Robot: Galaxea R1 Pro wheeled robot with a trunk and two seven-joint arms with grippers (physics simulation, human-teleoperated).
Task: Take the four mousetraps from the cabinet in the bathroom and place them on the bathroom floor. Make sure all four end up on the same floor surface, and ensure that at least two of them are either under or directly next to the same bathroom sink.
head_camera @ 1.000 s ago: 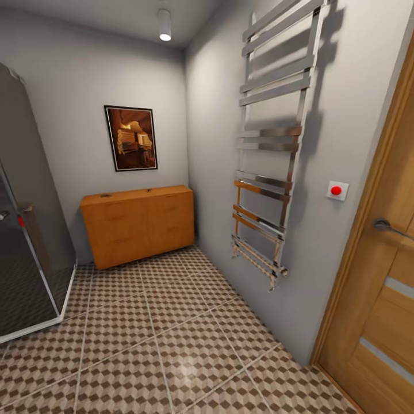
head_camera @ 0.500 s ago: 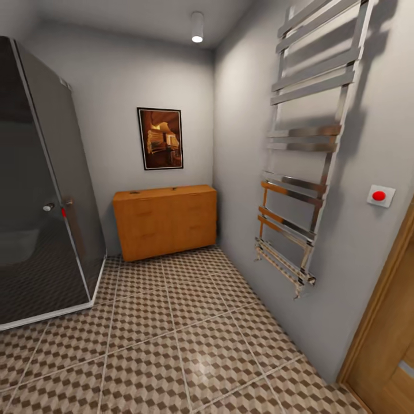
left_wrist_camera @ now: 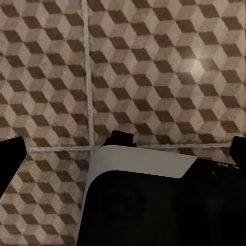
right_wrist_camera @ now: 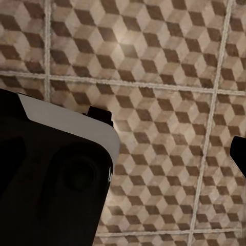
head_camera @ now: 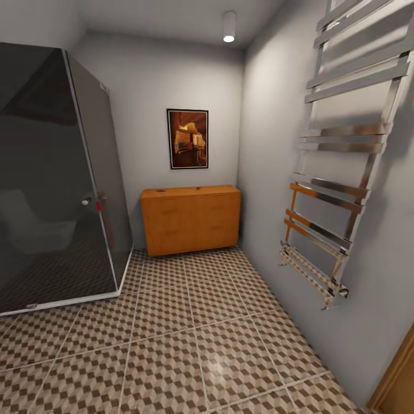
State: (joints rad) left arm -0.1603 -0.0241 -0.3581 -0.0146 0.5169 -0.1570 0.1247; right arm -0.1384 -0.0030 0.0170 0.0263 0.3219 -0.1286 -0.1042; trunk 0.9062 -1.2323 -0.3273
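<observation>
A: Facing the far wall, the robot had the cabinet [head_camera: 191, 219] square ahead, shut up tight against the corner, with the bathroom floor [head_camera: 195, 333] open between it and the base.

B: And the mousetraps? Two small dark specks sat on the cabinet top, too small to name. I judged the traps were inside.

A: The end effectors gave little away. The left wrist view showed dark finger edges at each side over the tiles, nothing between them, but how wide they stood I could not tell. Same story on the right wrist view.

B: So what could have gone wrong from there?

A: The approach, I thought. The glass shower enclosure [head_camera: 57, 190] jutted out on the left and the chrome towel rail [head_camera: 339, 195] stuck out from the right wall. Drifting either way risked clipping an arm.

B: And the cabinet fronts looked nearly flush; a poor grip on a handle could have slipped off.
</observation>
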